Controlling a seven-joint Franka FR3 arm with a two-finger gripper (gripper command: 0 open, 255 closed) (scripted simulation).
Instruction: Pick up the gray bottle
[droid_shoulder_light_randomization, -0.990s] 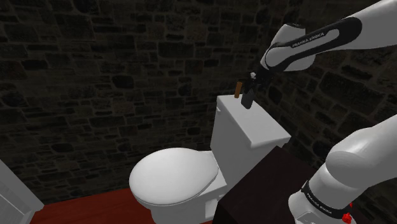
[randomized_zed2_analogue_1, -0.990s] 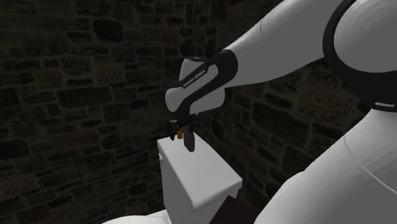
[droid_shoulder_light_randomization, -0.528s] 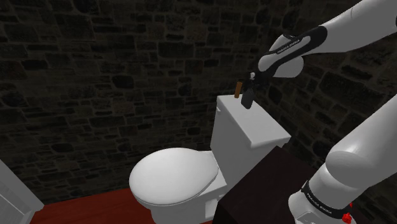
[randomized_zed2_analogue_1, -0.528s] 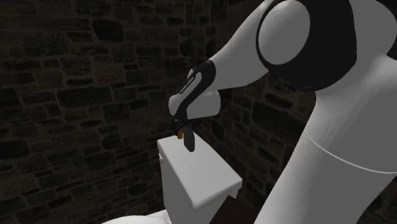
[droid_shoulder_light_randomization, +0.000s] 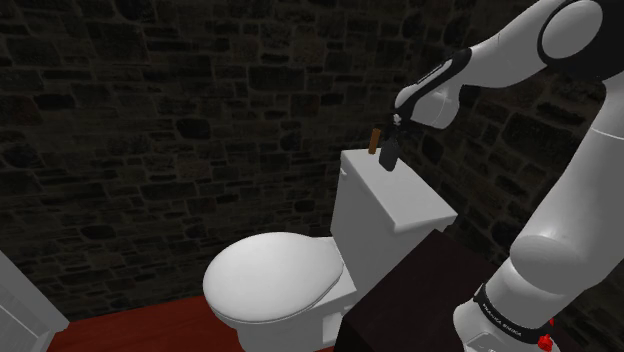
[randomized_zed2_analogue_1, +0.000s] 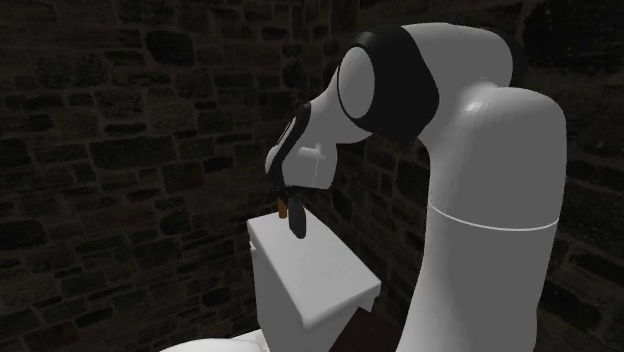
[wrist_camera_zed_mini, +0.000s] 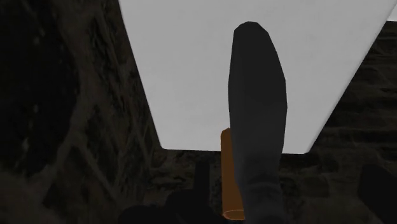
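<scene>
Dark stone wall (droid_shoulder_light_randomization: 180, 120), red floor (droid_shoulder_light_randomization: 150, 325)

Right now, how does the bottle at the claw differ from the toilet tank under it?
The bottle is dark gray; the toilet tank is white. The bottle is slim, round-ended; the toilet tank is broad, boxy, flat-topped. The bottle stands on the toilet tank; the toilet tank stands below, by the stone wall. Both look smooth, unpatterned.

You're in a bathroom here: white toilet (droid_shoulder_light_randomization: 275, 270) with its lid down, tank (droid_shoulder_light_randomization: 385, 215) behind it, dark stone wall (droid_shoulder_light_randomization: 150, 120), red floor (droid_shoulder_light_randomization: 140, 335).
</scene>
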